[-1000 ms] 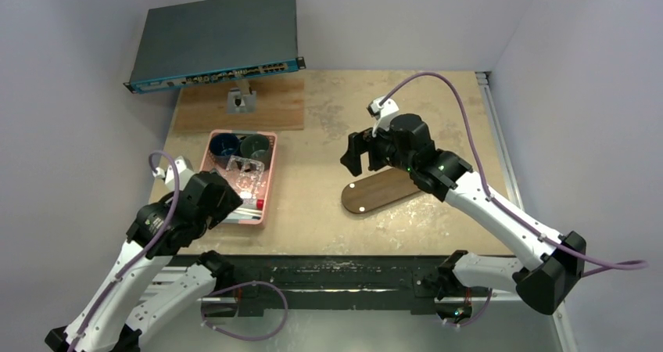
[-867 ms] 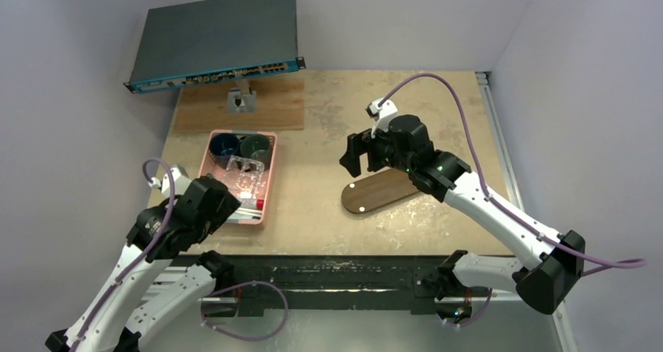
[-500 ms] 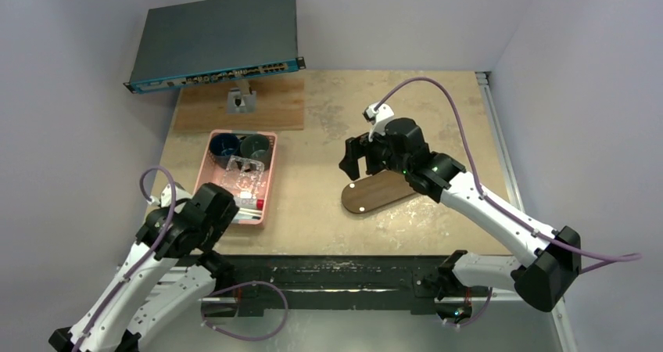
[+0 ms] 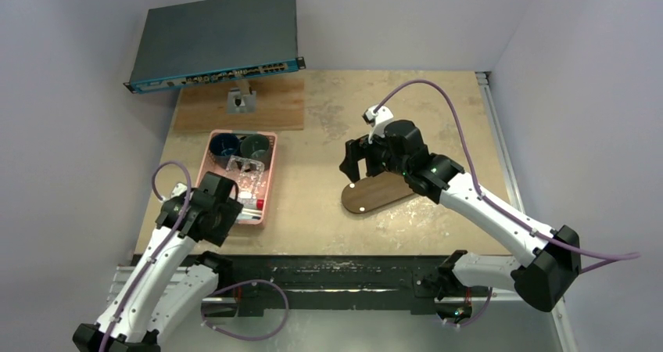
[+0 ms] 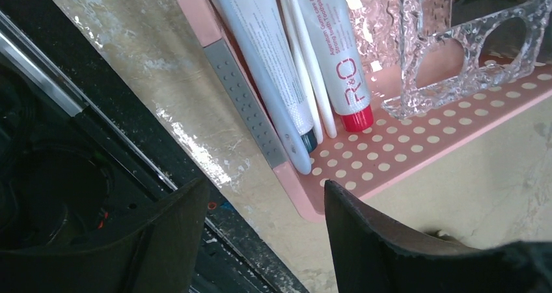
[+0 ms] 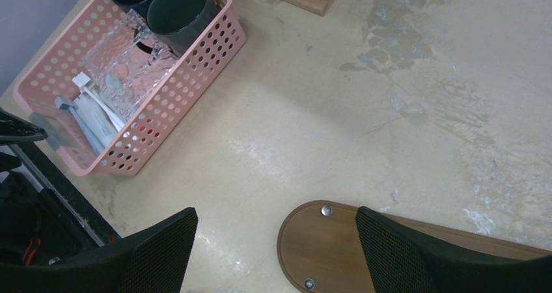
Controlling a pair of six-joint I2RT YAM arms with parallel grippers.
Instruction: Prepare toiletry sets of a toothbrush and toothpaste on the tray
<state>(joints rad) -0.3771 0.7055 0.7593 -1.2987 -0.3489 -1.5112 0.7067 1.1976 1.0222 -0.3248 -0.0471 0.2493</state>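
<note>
Tray [image 6: 325, 247] lay bare; tubes [image 5: 335, 58] and brushes [image 5: 304, 62] lay in the basket [image 5: 403, 166]. Left hand [image 5: 263, 190] and right hand [image 6: 273, 218] stood apart, empty. No set begun.

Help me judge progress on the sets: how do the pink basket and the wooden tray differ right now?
The pink basket is rectangular with perforated walls; the wooden tray is a flat dark board with rounded ends. The basket holds tubes, toothbrushes, mugs and a clear piece; the tray is bare. The basket is at the left tool; the tray lies below the open right tool. Both rest on the table.
</note>
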